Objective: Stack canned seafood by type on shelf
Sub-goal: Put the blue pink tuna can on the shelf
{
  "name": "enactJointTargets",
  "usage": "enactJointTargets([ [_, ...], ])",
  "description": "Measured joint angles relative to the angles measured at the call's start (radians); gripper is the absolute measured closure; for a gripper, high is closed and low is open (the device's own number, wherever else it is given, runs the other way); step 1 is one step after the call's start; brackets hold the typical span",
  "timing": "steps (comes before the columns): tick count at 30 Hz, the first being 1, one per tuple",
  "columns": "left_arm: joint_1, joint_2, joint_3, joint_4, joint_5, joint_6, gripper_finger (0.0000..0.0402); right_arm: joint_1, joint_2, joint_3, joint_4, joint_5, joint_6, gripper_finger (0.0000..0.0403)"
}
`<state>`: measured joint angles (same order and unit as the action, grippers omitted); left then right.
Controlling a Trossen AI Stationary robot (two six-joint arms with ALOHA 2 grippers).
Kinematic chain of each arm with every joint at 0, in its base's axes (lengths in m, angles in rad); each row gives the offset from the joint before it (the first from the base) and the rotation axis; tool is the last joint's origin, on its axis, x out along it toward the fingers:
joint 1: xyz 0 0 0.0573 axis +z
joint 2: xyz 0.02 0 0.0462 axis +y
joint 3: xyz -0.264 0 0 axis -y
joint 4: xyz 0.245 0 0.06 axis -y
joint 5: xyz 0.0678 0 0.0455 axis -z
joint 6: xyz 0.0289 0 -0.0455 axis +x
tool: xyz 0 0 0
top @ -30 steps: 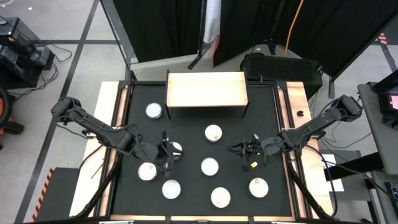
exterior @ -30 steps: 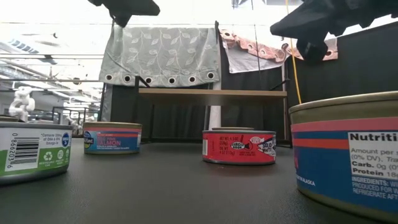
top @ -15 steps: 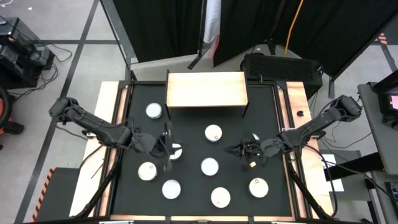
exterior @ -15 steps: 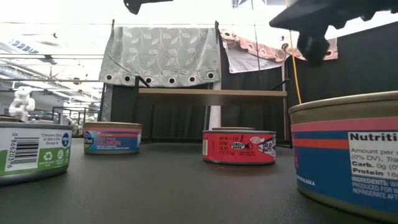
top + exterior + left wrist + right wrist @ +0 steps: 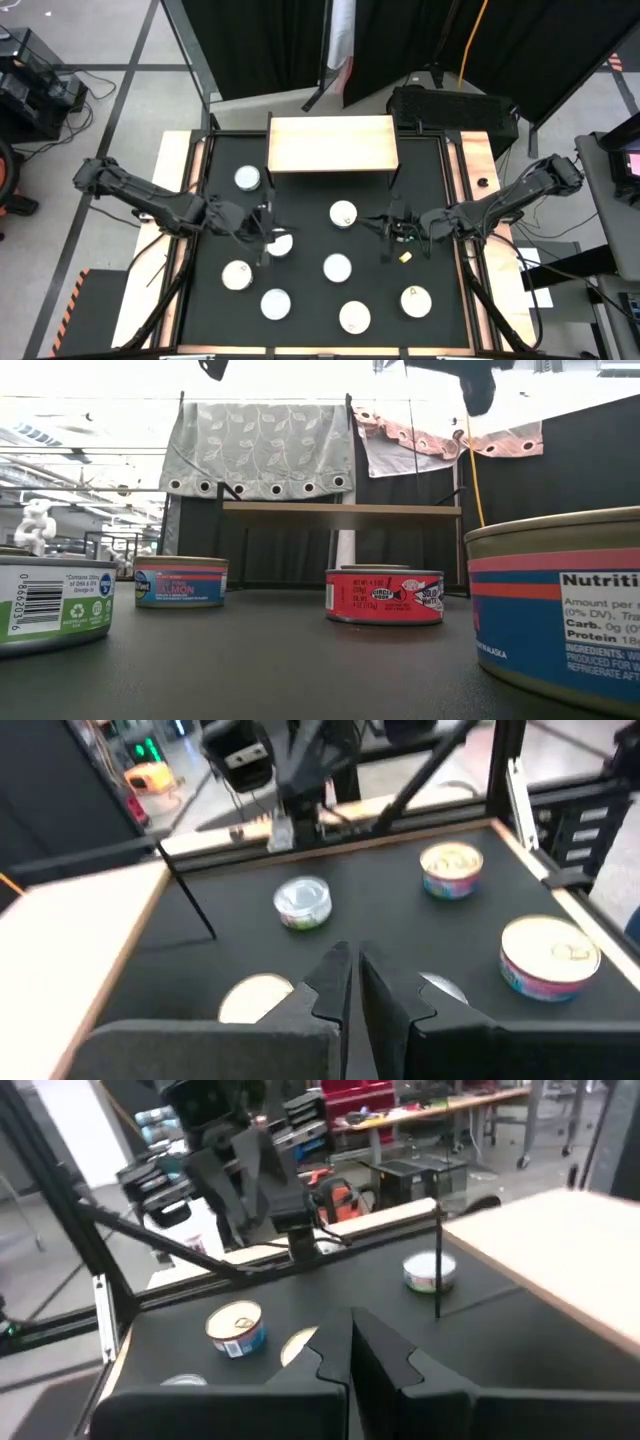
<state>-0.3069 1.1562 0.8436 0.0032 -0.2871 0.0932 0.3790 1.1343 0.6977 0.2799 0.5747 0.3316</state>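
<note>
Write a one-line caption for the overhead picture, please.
Two dark robot arms hover over nine flat round silvery-lidded tins on a black table, the light wood shelf bare.

On the black worktop [image 5: 320, 190] the shelf [image 5: 332, 144] stands at the far edge, its light wood top bare. 9 tins lie scattered: 1 near the shelf's left leg [image 5: 247, 178], 1 mid-worktop [image 5: 343, 213], 1 under each gripper [image 5: 266, 240], and 5 nearer the front edge. The right gripper [image 5: 388, 232] hovers right of centre, its fingers closed, holding nothing.
</note>
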Motion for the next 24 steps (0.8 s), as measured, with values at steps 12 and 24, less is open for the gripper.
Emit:
enactJointTargets([
  [12,0.002,-0.109,0.001,-0.033,0.000,-0.003,0.0372,0.097,0.003,0.260,-0.531,-0.023,0.125,0.0403],
  [24,0.006,-0.112,0.001,-0.031,-0.006,-0.001,0.0372,0.268,0.003,0.385,-0.947,-0.128,0.533,0.0403],
])
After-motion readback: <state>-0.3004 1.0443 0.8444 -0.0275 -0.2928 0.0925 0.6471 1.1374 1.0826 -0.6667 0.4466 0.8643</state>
